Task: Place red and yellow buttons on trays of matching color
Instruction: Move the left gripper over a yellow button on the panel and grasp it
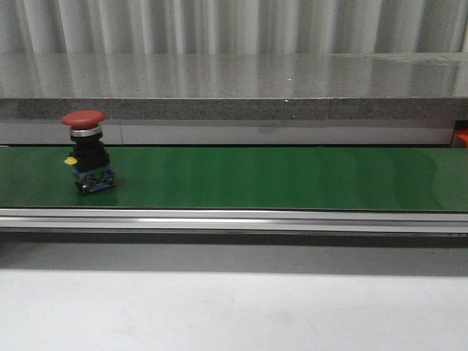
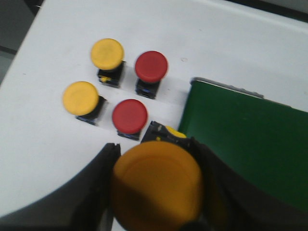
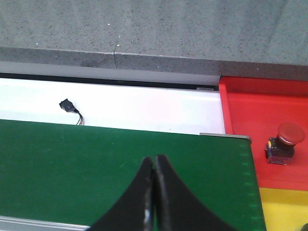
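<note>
A red button point(image 1: 84, 150) stands upright on the green belt point(image 1: 278, 179) at its left end; neither gripper shows in the front view. My left gripper point(image 2: 153, 144) is shut on a yellow button point(image 2: 156, 185), held above the white table beside the belt's end point(image 2: 250, 139). Below it on the table stand two yellow buttons point(image 2: 107, 53) point(image 2: 80, 97) and two red buttons point(image 2: 151, 66) point(image 2: 129, 115). My right gripper point(image 3: 154, 158) is shut and empty over the belt point(image 3: 72, 163). Beyond the belt's end lie a red tray point(image 3: 250, 110) holding a red button point(image 3: 284, 142), and a yellow tray point(image 3: 284, 211).
An aluminium rail point(image 1: 234, 218) runs along the belt's near edge. A grey stone ledge point(image 1: 234, 106) stands behind the belt. A small black connector with wires point(image 3: 70, 108) lies on the white strip behind the belt.
</note>
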{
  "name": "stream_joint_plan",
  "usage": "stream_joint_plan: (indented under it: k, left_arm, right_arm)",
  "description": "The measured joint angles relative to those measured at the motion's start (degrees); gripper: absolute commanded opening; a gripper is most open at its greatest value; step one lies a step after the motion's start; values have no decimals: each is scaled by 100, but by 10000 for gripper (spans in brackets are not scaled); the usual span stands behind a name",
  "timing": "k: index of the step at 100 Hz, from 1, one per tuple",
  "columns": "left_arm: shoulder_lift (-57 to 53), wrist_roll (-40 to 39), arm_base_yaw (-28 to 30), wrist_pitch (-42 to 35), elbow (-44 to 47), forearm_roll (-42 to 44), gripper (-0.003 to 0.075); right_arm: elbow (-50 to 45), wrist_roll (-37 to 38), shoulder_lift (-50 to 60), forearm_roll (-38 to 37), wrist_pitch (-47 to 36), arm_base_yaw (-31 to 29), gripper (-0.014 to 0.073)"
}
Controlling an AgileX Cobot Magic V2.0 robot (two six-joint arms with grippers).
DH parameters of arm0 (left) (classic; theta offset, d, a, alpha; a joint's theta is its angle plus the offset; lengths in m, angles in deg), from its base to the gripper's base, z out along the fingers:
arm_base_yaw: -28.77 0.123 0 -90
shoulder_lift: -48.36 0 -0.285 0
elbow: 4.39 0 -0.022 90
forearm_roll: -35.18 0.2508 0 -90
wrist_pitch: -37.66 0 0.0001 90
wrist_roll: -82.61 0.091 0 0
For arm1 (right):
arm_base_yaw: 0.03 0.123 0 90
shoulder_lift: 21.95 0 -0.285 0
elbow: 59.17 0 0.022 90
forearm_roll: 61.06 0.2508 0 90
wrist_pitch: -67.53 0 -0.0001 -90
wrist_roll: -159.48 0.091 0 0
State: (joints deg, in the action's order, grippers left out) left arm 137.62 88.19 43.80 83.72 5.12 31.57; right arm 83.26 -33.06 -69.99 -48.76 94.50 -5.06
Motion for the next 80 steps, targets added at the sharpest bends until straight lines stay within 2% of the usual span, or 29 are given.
stream_joint_plan:
  k: [29,80]
  left_arm:
    - [418,44,-560,22,0,-10,-20]
    - [1088,51,-613,-13,0,46,-20]
  right_arm:
    - [0,0,0,0,0,0,-68]
    - [0,0,0,0,0,0,-68]
